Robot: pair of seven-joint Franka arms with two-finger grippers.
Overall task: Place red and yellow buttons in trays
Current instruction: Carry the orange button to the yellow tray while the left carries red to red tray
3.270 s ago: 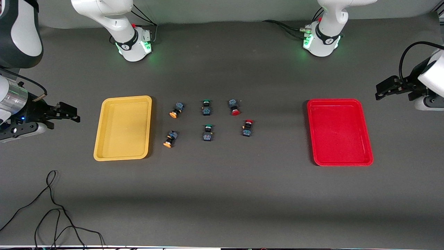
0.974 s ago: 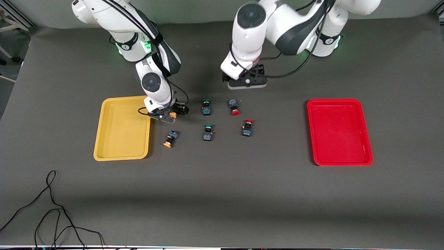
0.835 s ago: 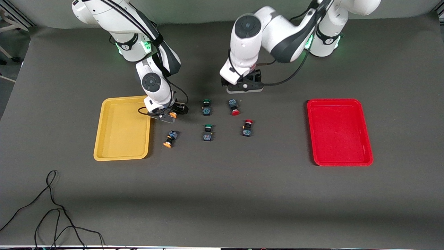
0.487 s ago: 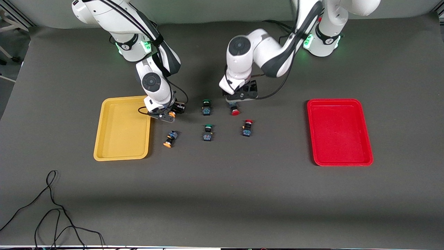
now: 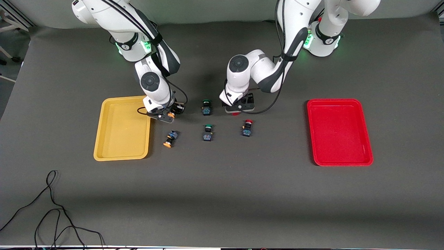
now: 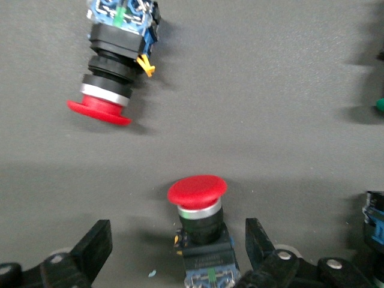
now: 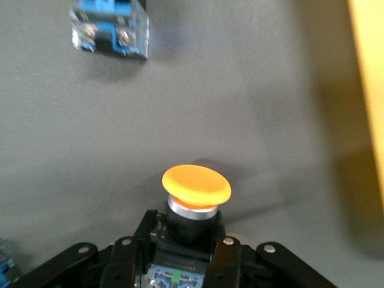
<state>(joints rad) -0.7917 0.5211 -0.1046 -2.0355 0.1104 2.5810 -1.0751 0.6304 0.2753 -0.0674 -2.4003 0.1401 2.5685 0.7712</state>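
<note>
Now the right pincer (image 5: 169,115) is sitting clamped on 1 yellow button (image 7: 195,195) left of centre, beside the yellow tray (image 5: 122,129). The left pincer (image 5: 239,108) is standing with fingers (image 6: 93,247) apart around 1 red button (image 6: 198,204) at centre. Lower, the second yellow button (image 5: 169,138) and second red button (image 5: 247,128) are lying on the tabletop (image 5: 222,194); the red tray (image 5: 339,132) is sitting at right.

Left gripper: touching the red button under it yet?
Apart. Left wrist view shows bare table between each finger of the left gripper and the red button.
</note>
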